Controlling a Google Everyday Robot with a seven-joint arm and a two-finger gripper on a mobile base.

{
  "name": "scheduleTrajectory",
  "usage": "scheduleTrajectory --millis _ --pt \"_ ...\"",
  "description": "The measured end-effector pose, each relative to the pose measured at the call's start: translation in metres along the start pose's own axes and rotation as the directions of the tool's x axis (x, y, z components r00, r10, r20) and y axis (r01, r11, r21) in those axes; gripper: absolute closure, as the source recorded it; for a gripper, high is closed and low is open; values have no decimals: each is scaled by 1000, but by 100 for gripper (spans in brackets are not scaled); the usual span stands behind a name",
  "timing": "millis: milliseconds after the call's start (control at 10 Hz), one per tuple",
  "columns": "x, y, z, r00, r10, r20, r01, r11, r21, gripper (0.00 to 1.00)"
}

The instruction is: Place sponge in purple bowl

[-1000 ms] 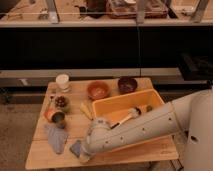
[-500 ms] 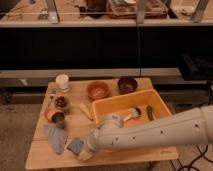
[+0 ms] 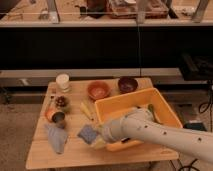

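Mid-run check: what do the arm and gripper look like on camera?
The arm is a thick, rounded, cream-white tube with small dark dots along its side; no loose cables or labels show. It narrows to the gripper, a similar cream colour, which is over the wooden table at the front-left corner of the yellow bin.

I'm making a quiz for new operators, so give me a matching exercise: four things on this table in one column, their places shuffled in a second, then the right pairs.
1. white cup
2. purple bowl
3. yellow bin
4. sponge

A. right side of the table
B. above the front of the table, held in the gripper
C. back left corner
D. back edge, right of the orange bowl

Pairs: 1-C, 2-D, 3-A, 4-B.
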State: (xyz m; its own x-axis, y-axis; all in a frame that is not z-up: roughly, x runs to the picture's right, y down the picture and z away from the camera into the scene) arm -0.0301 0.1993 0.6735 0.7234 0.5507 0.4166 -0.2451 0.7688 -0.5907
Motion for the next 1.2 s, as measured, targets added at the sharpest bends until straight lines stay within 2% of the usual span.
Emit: scheduleTrajectory --millis 300,500,700,1000,1200 --pt "19 -28 -26 995 46 85 -48 999 20 100" --pt "25 -37 -39 990 48 132 -49 999 5 100" --pt "17 -35 -41 985 38 169 -33 999 -32 100" --pt "-21 -18 -35 977 -13 214 37 994 -107 100" --pt "-31 -19 -41 973 -25 227 49 994 -101 100"
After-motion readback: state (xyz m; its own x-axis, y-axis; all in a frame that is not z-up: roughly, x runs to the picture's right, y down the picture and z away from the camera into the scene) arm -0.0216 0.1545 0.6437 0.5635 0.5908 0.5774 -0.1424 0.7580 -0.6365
